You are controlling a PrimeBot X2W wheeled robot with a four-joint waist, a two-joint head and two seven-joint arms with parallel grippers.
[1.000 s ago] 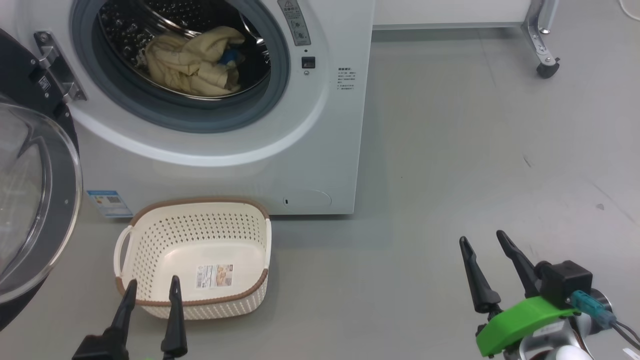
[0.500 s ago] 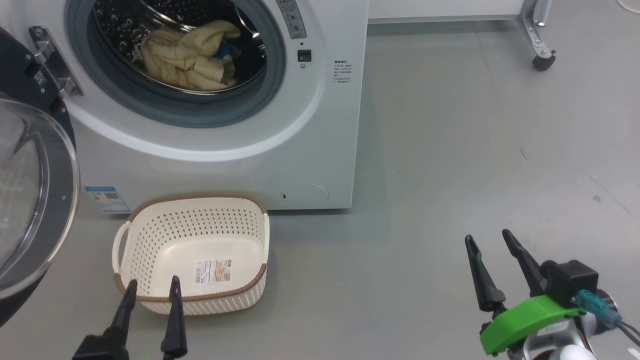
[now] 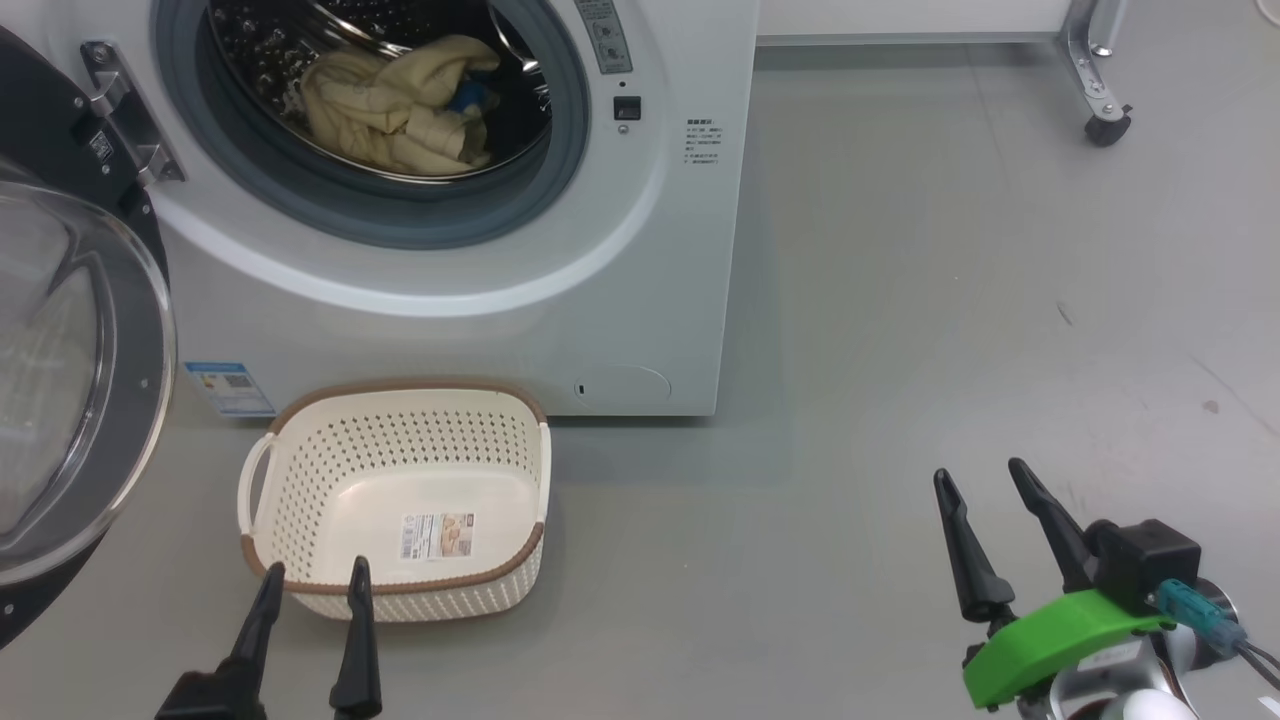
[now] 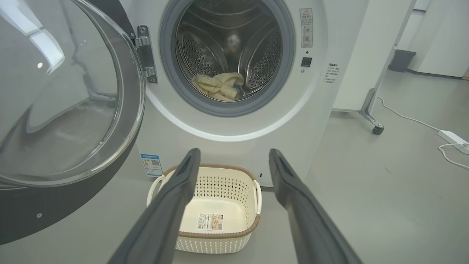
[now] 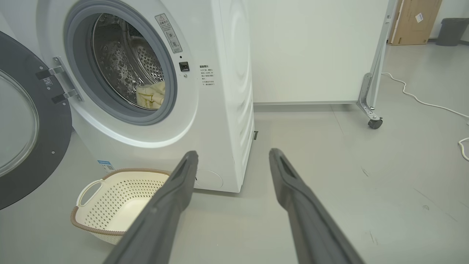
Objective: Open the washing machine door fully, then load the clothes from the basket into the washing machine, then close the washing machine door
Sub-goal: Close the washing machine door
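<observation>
The white washing machine (image 3: 640, 250) stands with its door (image 3: 80, 400) swung wide open to the left, black rim and glass bowl showing. Cream-yellow clothes (image 3: 400, 110) with a small blue bit lie inside the steel drum, also seen as the clothes (image 4: 218, 86) in the left wrist view. The cream basket (image 3: 300, 480) sits empty on the floor before the machine, label on its base. My left gripper (image 3: 315, 575) hangs open just in front of the basket's near rim. My right gripper (image 3: 980, 475) is open over bare floor to the right, holding nothing.
A wheeled white panel's leg and caster (image 3: 1105, 125) stand at the far right. A white cable and power strip (image 4: 452, 137) lie on the floor further right. Grey floor (image 3: 900, 300) stretches right of the machine.
The whole head picture has shifted a little, so the camera moved. Both grippers have moved a little, still open; basket, clothes and door are unchanged.
</observation>
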